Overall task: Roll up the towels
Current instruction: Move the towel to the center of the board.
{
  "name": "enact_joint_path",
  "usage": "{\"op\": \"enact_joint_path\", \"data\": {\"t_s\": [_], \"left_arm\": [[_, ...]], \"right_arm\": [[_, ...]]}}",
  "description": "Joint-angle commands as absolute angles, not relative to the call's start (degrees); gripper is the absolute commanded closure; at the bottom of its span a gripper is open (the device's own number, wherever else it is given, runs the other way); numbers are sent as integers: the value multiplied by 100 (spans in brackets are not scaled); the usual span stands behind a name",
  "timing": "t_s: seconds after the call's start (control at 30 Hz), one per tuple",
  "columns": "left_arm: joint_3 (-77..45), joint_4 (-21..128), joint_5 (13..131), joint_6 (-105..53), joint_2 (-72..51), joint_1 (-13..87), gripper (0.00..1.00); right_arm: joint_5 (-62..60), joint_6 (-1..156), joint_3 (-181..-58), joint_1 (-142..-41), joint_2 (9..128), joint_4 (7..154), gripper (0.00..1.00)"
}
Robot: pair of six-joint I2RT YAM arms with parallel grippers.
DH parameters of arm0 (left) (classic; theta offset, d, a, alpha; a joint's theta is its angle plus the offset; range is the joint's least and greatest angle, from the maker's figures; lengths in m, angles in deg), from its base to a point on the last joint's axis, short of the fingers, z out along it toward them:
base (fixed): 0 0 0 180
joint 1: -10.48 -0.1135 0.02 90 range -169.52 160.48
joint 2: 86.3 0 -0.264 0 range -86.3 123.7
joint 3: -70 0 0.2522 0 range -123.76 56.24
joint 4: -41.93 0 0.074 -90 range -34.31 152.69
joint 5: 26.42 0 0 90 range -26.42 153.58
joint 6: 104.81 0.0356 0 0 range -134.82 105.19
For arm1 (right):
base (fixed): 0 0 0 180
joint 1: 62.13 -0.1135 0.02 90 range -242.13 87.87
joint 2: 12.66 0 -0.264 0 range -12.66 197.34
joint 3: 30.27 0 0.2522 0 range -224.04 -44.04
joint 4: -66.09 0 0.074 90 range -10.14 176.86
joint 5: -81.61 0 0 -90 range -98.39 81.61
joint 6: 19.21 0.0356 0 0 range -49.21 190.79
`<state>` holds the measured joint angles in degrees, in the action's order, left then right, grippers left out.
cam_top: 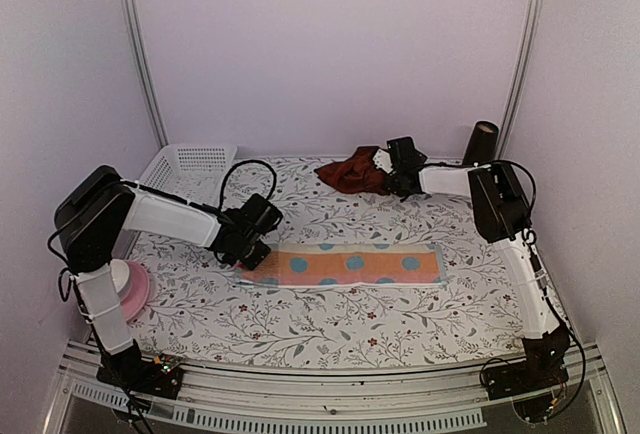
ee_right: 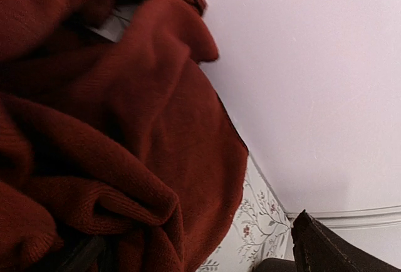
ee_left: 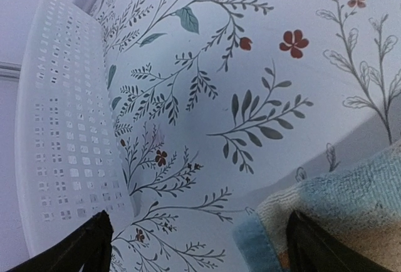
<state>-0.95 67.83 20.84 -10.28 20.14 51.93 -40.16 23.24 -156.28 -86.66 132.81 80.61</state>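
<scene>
Lying flat across the middle of the flowered table (cam_top: pixel 330 329) is the dotted towel (cam_top: pixel 350 265), folded into a long strip. The left gripper (cam_top: pixel 248 257) sits low at the strip's left end, jaws spread wide. One dark finger (ee_left: pixel 313 247) is just over the towel's blue-edged corner, with nothing pinched. Behind that arm a white basket (cam_top: pixel 185 166) stands in the back left corner. The maroon towel (cam_top: pixel 352 174) is a crumpled heap near the back wall. The right gripper (cam_top: pixel 388 169) is right up against it, jaws also wide apart, with cloth bunched between them but not clamped. A dark cylinder (cam_top: pixel 485 141) stands upright in the back right corner.
</scene>
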Motion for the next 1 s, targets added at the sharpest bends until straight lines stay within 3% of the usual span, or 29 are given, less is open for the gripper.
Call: {"op": "enact_joint_path", "data": {"t_s": [0.0,0.23,0.47,0.7,0.97], "left_arm": [[-28,6839,1989,-1020,2079,5148,3],[-45,6848,2079,-1072,2084,5144,3],[13,6850,2098,-1097,1995,5152,3],[76,6737,2145,-1051,1959,5117,3],[243,6654,1944,-1051,2058,5108,3]], "right_arm": [[-4811,1808,-16066,-8083,13620,8023,1],[-3633,1995,-15374,-8094,11892,9060,1],[-2913,2378,-13387,-8159,10095,9799,1],[-753,3355,-11581,-8137,8216,11076,1],[782,4007,-10712,-7813,8150,11547,4]]}}
